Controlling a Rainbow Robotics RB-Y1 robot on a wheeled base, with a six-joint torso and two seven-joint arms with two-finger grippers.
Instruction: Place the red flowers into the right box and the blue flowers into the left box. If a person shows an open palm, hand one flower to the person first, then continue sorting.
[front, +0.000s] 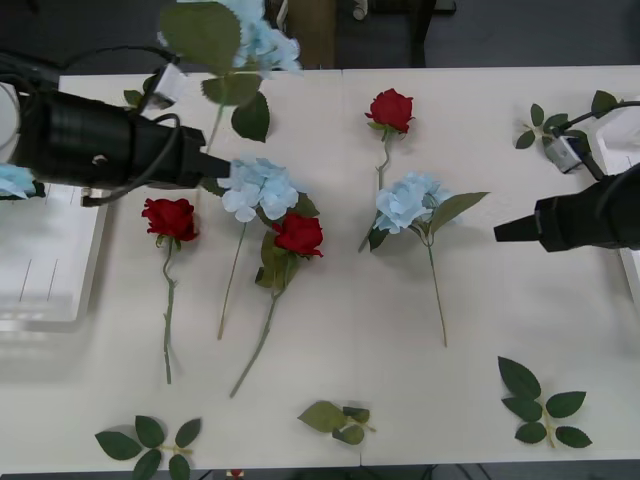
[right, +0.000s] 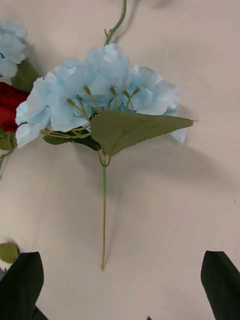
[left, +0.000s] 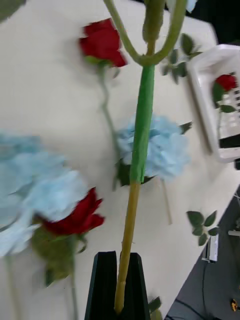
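White tabletop (front: 340, 350) spans the front view, scattered with flowers and loose leaf sprigs (front: 545, 405); no readable writing appears anywhere. At upper left, the left gripper (front: 212, 167) carries a blue flower (front: 262, 40) whose head is cut off by the top edge, big leaves hanging beneath it. Just below sits another blue flower (front: 258, 187), its head touching a red flower (front: 298, 234). A second red flower (front: 169, 218) lies to the left, a third (front: 390, 109) at upper centre with its stem running down to a blue flower (front: 410, 202) at centre right. The left box (front: 50, 250) is cropped by the left edge, a pale blue cluster (front: 14, 180) at its upper corner. The right gripper (front: 506, 231) hovers at right, pointed at the centre-right blue flower; from here its fingers are hard to make out. A sliver of the right box (front: 630, 210) shows at the right edge.

In the right wrist view, black fingertips (right: 20, 285) sit at both lower corners, spread wide and empty, with that blue flower (right: 100, 95) and its broad leaf in the middle of the frame.

In the left wrist view, the black fingers (left: 102, 287) pinch the tan lower stem of the held blue flower (left: 142, 130); its head is out of frame. The right box (left: 210, 100) at upper right holds one red flower (left: 226, 81).
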